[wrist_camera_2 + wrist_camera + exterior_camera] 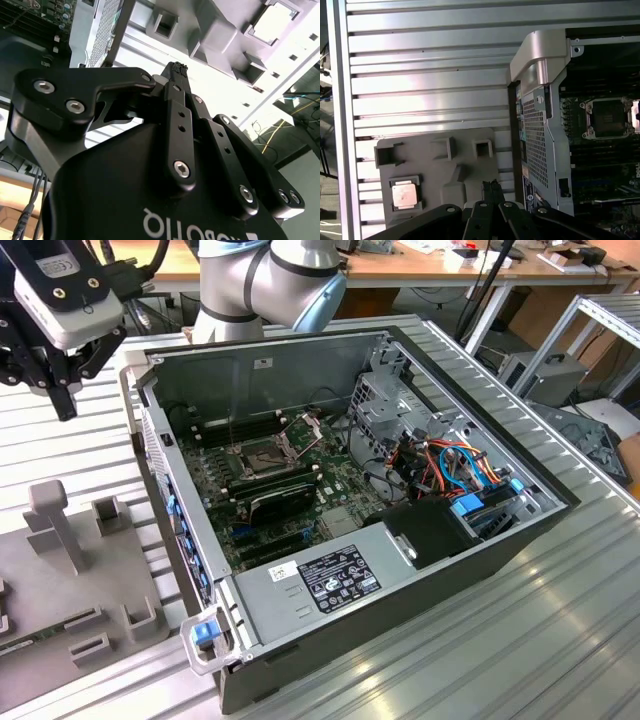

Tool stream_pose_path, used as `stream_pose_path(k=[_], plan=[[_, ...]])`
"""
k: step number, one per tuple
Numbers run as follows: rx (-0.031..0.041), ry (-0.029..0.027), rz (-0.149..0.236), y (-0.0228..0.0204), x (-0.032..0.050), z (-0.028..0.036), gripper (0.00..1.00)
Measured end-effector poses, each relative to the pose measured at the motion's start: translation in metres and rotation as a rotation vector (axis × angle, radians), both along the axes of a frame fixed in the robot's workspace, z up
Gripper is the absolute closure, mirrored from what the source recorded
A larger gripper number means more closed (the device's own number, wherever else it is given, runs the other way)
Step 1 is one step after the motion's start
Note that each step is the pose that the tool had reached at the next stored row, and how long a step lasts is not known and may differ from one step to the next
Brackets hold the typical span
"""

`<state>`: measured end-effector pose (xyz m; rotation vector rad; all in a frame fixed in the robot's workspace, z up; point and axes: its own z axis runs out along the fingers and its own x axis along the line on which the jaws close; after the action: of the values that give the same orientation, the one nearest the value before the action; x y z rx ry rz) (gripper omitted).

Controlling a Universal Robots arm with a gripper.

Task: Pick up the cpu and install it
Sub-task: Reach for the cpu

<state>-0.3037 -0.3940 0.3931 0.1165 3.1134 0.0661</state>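
Observation:
The cpu (404, 194) is a small square chip with a dull tan face. It lies flat in a square pocket of the grey fixture plate (436, 167). In the first wrist view my gripper (491, 184) hangs above that plate, off to one side of the cpu and well apart from it. Its black fingers are pressed together with nothing between them, as the second wrist view also shows at the gripper (177, 67). In the exterior view the gripper (64, 408) is high at the left, above the fixture plate (95, 575). The open socket (262, 455) sits on the motherboard inside the case.
The open computer case (480, 575) lies on the ribbed aluminium table (560, 640), with cables, a drive cage and a power supply inside. Its perforated side wall (536, 135) stands between the fixture and the socket (607, 116). Upright grey pegs (55, 520) rise from the fixture.

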Motion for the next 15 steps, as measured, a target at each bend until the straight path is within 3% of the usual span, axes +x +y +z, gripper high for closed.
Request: stream_pose_path(k=[15], plan=[[-0.0001, -0.0001, 0.0, 0.0, -0.0153, -0.0002, 0.89]])
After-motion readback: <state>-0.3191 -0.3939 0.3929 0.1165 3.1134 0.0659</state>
